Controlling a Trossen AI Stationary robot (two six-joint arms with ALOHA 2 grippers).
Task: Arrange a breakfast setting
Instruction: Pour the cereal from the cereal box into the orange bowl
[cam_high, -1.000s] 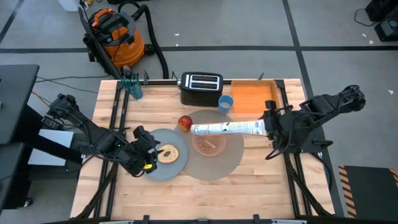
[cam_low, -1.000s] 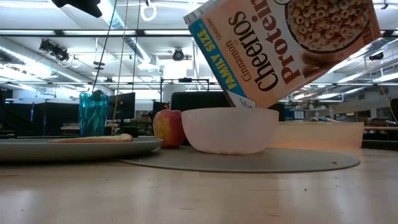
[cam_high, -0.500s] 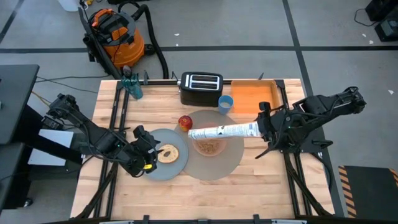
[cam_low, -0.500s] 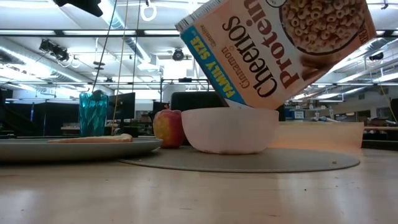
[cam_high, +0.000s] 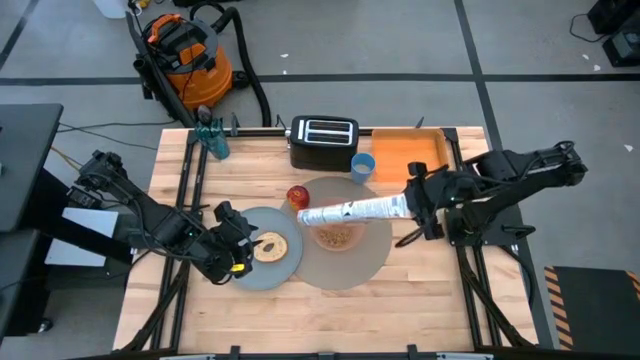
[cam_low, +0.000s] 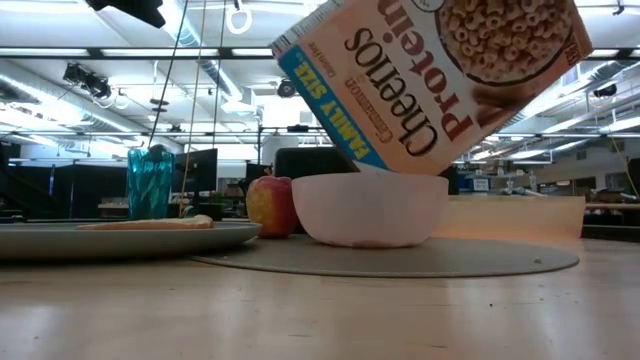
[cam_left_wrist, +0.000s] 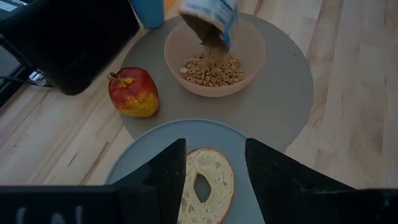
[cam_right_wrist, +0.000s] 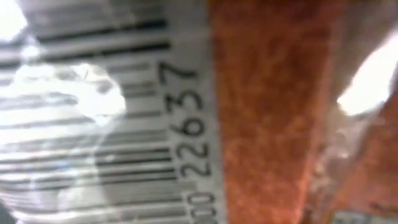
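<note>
My right gripper is shut on a Cheerios cereal box that is tipped over the translucent pink bowl. The bowl stands on the large grey mat. Cereal falls from the box's open end into the bowl. The red apple sits at the mat's far left edge. The bagel lies on the grey-blue plate. My left gripper is open at the plate's left side, and the bagel shows between its fingers. The blue cup stands behind the mat. No spoon shows. My right gripper holds the cereal box by its closed bottom end, slanting down from the table's right. The box is lifted clear and slants with its open end down over the bowl. The box's barcode side fills the wrist view and hides the fingers.
The black toaster and the orange tray stand along the far edge. A teal glass stands at the far left corner. Bare wood lies in front of the mat and plate.
My right gripper has gone toward the table's left with the cereal box. The box has tipped further, and its open end has gone lower over the bowl. Cereal pours into the bowl.
</note>
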